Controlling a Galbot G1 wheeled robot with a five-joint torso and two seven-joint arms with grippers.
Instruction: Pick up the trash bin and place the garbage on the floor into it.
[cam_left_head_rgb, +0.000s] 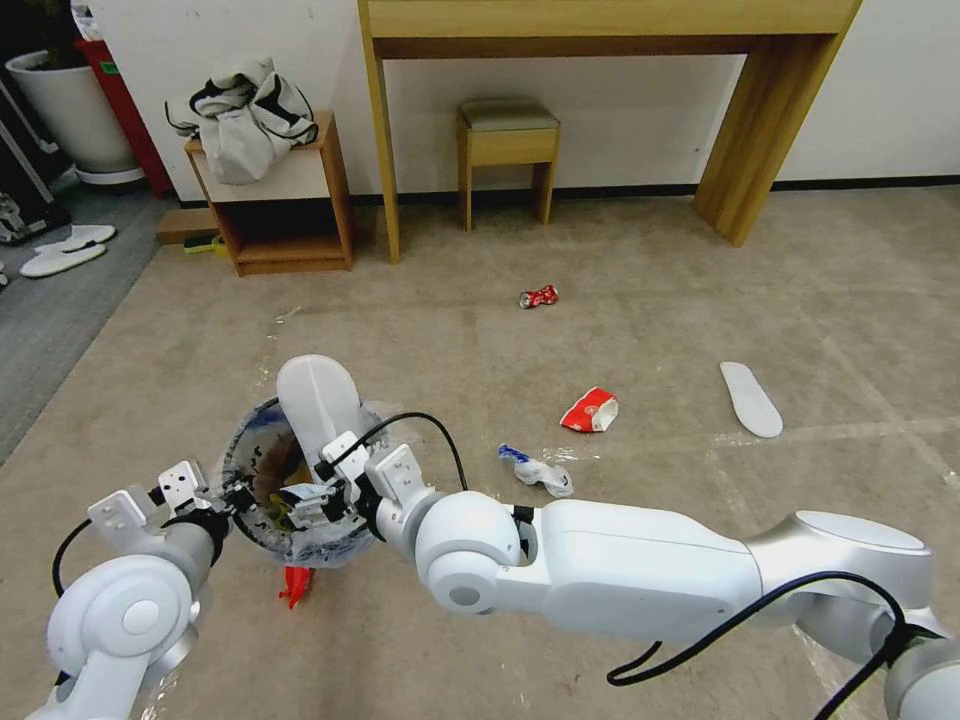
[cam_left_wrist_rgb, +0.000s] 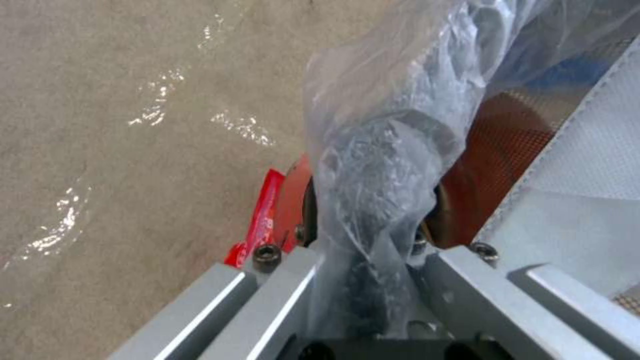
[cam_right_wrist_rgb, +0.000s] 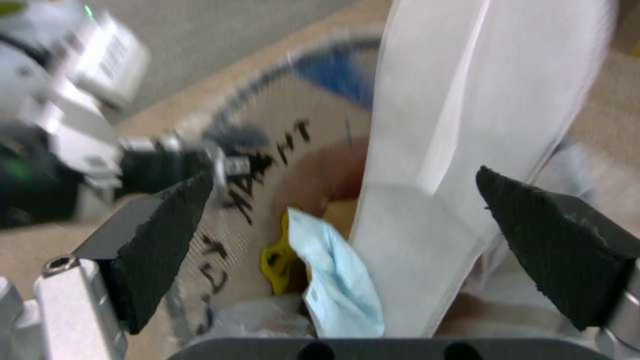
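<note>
While the left gripper (cam_left_head_rgb: 232, 497) is clamped on the rim of the bin (cam_left_head_rgb: 250, 450) and its plastic bag (cam_left_wrist_rgb: 387, 165), the right gripper (cam_left_head_rgb: 318, 500) hangs over the bin mouth with its fingers (cam_right_wrist_rgb: 160, 235) apart. A white insole (cam_left_head_rgb: 318, 400) stands in the bin. On the tan carpet (cam_left_head_rgb: 650, 330) lie a crushed can (cam_left_head_rgb: 538, 296), a red-white cup (cam_left_head_rgb: 590, 411), a crumpled scrap (cam_left_head_rgb: 538, 470), a second insole (cam_left_head_rgb: 751, 398) and a red wrapper (cam_left_head_rgb: 297, 586) just under the bin. A wooden desk (cam_left_head_rgb: 600, 30), a stool (cam_left_head_rgb: 507, 150) and a small shelf (cam_left_head_rgb: 275, 190) stand by the white wall.
</note>
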